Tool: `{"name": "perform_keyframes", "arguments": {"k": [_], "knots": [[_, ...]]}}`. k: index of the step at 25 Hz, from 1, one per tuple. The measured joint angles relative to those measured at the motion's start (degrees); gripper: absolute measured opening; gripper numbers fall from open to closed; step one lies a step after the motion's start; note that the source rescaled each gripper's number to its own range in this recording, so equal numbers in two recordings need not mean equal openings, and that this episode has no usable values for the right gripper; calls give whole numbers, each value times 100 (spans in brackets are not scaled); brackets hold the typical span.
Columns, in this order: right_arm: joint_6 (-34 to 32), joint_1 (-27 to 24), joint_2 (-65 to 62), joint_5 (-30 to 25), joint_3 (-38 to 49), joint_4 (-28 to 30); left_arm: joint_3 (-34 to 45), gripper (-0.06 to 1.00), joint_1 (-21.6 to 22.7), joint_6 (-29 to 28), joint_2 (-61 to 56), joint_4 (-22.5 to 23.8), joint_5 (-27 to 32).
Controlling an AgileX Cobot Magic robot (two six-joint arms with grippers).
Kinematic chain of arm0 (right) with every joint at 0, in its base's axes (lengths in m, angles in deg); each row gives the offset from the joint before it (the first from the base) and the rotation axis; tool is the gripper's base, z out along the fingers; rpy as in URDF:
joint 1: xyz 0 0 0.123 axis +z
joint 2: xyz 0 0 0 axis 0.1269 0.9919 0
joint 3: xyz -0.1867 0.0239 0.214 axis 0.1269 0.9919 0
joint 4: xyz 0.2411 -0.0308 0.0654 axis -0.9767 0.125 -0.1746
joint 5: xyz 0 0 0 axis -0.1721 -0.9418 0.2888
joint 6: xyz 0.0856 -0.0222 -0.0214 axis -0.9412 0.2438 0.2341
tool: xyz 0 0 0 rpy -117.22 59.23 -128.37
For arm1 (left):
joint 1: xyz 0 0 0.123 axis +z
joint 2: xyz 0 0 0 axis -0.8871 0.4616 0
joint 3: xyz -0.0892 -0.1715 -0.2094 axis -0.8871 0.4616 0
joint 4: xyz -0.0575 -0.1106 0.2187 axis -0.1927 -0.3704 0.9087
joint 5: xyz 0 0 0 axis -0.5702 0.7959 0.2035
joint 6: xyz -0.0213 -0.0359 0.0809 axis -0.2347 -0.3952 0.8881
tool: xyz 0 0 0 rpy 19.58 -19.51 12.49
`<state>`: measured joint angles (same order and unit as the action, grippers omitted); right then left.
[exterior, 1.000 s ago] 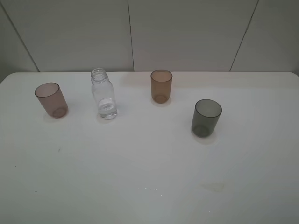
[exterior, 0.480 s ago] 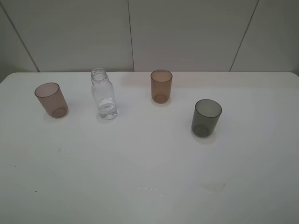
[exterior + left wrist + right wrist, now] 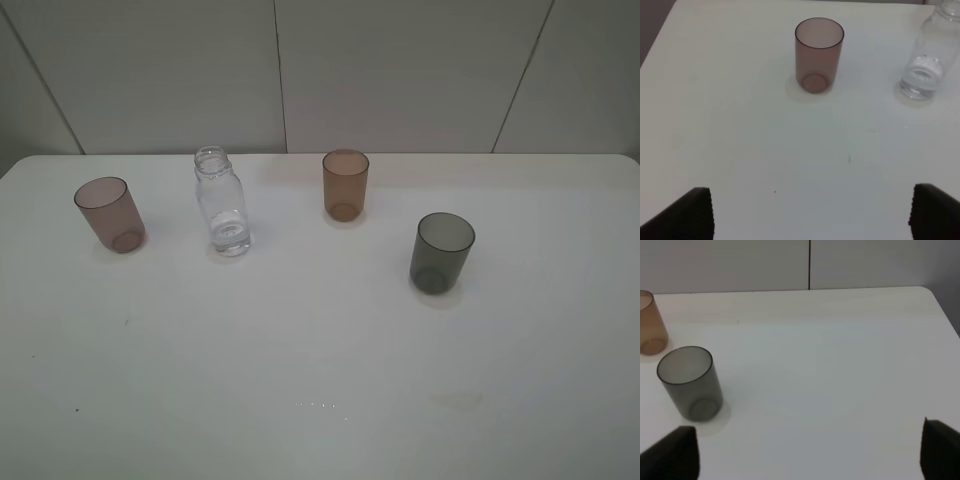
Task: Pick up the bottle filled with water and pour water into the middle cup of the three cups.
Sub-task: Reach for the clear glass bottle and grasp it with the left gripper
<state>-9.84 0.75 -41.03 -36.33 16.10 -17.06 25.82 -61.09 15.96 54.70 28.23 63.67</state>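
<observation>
The clear capless bottle [image 3: 222, 205] stands upright on the white table [image 3: 320, 340], with water in its lower part; it also shows in the left wrist view [image 3: 930, 60]. The amber middle cup [image 3: 345, 185] stands upright to its right, and its edge shows in the right wrist view [image 3: 647, 325]. The pinkish-brown cup [image 3: 110, 215] [image 3: 818, 55] stands at the left and the dark grey cup [image 3: 441, 252] [image 3: 690, 382] at the right. My left gripper [image 3: 812, 212] is open and empty, well short of the pinkish cup. My right gripper [image 3: 810, 450] is open and empty, short of the grey cup. Neither gripper shows in the high view.
A grey panelled wall [image 3: 400, 70] rises behind the table's far edge. The table's rounded right corner shows in the right wrist view [image 3: 932, 295], and its left edge shows in the left wrist view [image 3: 660, 35].
</observation>
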Motion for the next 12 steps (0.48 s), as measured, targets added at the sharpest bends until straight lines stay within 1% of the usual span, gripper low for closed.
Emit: {"name": "perform_keyframes", "arguments": {"k": [3, 5, 7, 10, 12], "knots": [[0, 0, 0, 0, 0, 0, -69, 100, 0, 341, 0, -345, -83], [0, 0, 0, 0, 0, 0, -107, 100, 0, 532, 29, -611, -452], [0, 0, 0, 0, 0, 0, -132, 100, 0, 591, 182, -866, -906], [0, 0, 0, 0, 0, 0, -134, 100, 0, 684, 639, -1200, -1469], [0, 0, 0, 0, 0, 0, -134, 100, 0, 814, 1068, -1341, -1699]]}}
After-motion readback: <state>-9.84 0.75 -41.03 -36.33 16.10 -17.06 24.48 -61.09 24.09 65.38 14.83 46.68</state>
